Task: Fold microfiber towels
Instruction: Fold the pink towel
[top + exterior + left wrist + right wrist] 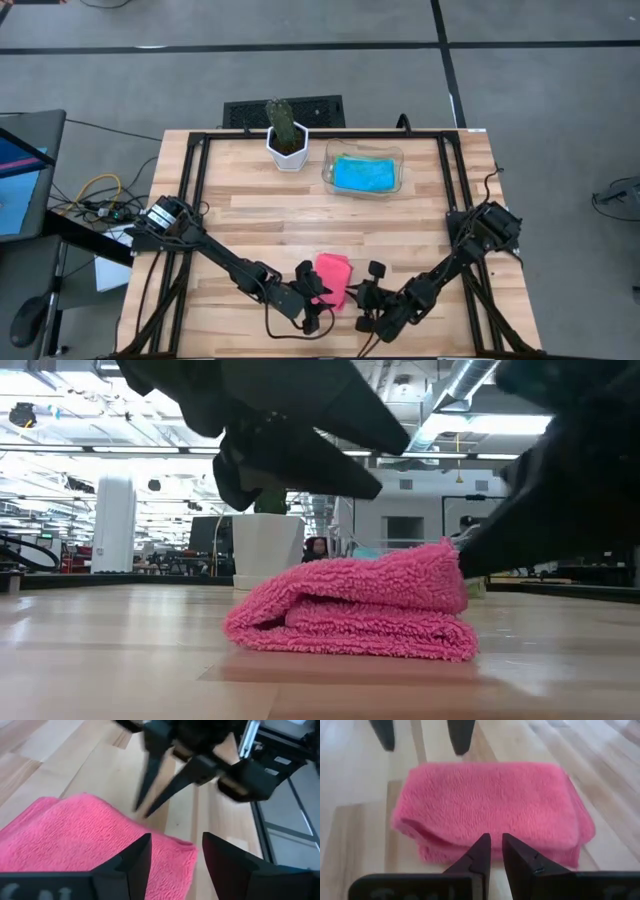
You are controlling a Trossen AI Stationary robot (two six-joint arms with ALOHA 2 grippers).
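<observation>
One folded pink towel lies on the wooden table

We're looking at a light wood plank table on a black metal frame, sitting on a grey floor crossed by dark lines. Off the left edge there's a laptop and a tangle of yellow cables. Across the table we see a big open hall with rows of ceiling lights, shiny ducts overhead and a white pillar.
</observation>
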